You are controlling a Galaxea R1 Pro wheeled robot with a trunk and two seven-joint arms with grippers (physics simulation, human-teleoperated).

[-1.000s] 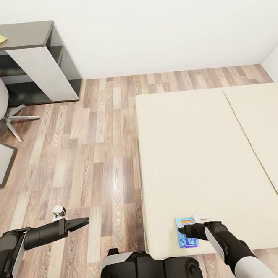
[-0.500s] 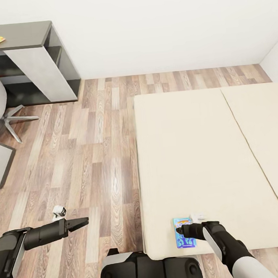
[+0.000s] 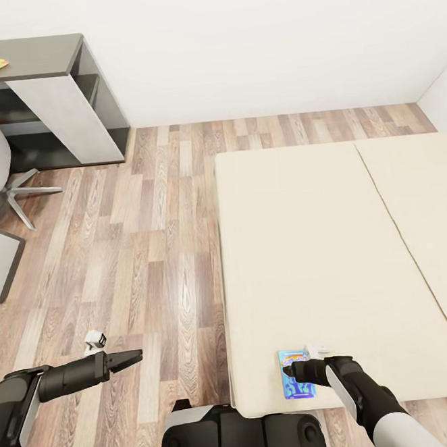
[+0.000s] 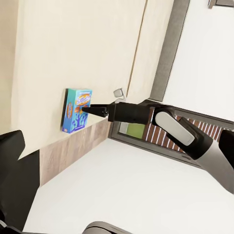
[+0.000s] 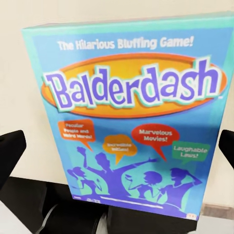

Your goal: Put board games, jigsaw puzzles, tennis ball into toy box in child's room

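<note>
Board game (image 3: 297, 373) lies flat on bed (image 3: 321, 255), lengthwise toward headboard-less far wall.

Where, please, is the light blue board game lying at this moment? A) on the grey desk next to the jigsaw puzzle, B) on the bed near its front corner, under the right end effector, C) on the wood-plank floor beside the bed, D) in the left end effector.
B: the board game lies flat on the bed near its front corner, with the right end effector over it.
</note>
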